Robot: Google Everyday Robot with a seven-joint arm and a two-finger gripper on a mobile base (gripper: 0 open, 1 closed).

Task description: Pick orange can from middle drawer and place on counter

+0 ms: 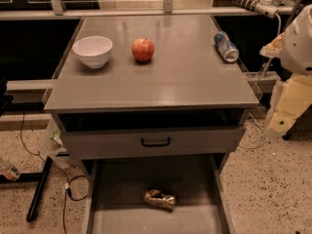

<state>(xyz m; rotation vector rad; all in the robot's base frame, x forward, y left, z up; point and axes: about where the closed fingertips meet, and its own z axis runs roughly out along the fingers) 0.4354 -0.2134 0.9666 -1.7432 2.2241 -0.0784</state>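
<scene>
The orange can (160, 199) lies on its side, crumpled, on the floor of the open middle drawer (122, 213), near the drawer's centre at the bottom of the camera view. The counter (185, 77) is the grey cabinet top above it. My arm's white and cream links hang at the right edge, beside the counter's right side, and the gripper (277, 123) is at their lower end, well above and to the right of the can and apart from it.
On the counter stand a white bowl (92, 50) at the back left, a red apple (143, 49) beside it, and a blue-and-white can (226, 47) lying at the back right. A drawer front with a black handle (156, 142) sits above the open drawer. Cables trail on the speckled floor at the left.
</scene>
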